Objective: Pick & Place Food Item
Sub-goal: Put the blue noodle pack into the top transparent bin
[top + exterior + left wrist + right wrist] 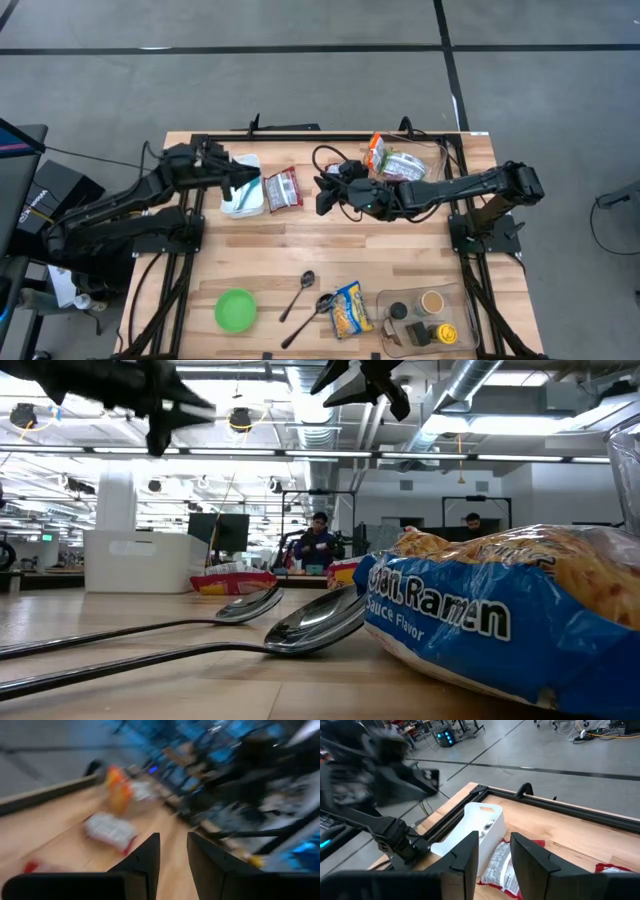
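While both arms hang above the far half of the table (300, 240), no food is picked up yet, so I think the job is only starting.

The left gripper (250, 181) floats over the white bin (243, 197), at about 10 o'clock from the table's middle. Its two fingers stand a little apart with nothing between them. The right gripper (322, 197) floats near 12 o'clock, just beside the red and white snack pack (282, 189). Its fingers are a little apart too, and they hold nothing.

The snack pack lies flat on the wood between the two grippers, right next to the bin. It is the closest food to the left gripper, so my guess is that it gets picked. The task does not say where the food should go. The bin seems a likely spot, but I cannot be sure. So grabbing, lifting and putting down are all left to do.

Now the count. I see five food packs: the snack pack, another red and white one under the right gripper, an orange bag (377, 152) and a green and white bag (406, 165) at about 1 o'clock, and a blue and yellow ramen pack (349, 309) at about 5 o'clock. There are two spoons (303, 296) near 6 o'clock. There is one green bowl (235, 309) at about 7 o'clock. One clear tray (395, 296) at the 5 o'clock corner holds small jars, but I cannot count them well. Two people (319, 544) sit far back in the room.
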You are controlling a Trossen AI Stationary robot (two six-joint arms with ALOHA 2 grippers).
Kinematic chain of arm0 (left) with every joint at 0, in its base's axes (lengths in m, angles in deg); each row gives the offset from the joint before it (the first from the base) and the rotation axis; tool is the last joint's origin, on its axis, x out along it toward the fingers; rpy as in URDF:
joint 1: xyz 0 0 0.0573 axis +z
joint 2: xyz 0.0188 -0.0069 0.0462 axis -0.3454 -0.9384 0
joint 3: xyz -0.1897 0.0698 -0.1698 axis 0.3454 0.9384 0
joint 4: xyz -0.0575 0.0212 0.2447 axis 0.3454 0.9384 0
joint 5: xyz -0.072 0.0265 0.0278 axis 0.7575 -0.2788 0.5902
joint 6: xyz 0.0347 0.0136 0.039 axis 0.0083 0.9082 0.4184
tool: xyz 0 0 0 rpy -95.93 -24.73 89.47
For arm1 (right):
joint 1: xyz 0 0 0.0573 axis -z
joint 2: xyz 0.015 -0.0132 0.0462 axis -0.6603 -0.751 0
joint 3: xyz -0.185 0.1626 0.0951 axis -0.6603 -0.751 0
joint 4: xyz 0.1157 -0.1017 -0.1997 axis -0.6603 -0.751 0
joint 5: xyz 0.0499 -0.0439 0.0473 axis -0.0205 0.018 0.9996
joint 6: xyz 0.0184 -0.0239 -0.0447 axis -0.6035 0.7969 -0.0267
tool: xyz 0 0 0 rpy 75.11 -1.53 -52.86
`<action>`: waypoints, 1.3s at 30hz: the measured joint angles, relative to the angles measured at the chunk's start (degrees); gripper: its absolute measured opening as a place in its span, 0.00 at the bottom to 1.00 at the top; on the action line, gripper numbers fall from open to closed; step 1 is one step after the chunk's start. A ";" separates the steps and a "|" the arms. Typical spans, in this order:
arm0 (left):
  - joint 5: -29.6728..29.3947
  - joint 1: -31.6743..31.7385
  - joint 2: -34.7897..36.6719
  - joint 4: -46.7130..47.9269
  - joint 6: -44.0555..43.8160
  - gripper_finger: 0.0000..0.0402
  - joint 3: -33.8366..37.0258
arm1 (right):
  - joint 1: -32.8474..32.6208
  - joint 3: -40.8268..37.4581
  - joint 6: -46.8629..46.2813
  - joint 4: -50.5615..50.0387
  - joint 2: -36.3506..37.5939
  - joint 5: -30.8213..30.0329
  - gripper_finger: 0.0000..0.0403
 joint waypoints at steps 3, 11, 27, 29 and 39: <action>2.94 -0.48 1.03 -4.76 -1.38 0.23 0.00 | -0.01 -0.01 0.00 -2.34 0.00 0.00 0.26; 3.45 -4.76 1.54 -7.74 -1.93 0.23 0.00 | -0.03 -0.02 -0.14 -7.49 0.00 0.02 0.26; 3.38 -8.22 1.43 -7.67 -1.91 0.23 0.00 | 0.34 -0.02 -6.12 -23.16 0.00 25.51 0.26; 3.38 -8.25 1.43 -7.67 -1.91 0.23 0.00 | 0.15 -0.02 -7.48 -26.49 0.00 30.68 0.26; 3.34 -8.23 1.43 -7.67 -1.91 0.23 0.00 | -0.59 -0.02 -9.38 -44.19 0.00 57.99 0.26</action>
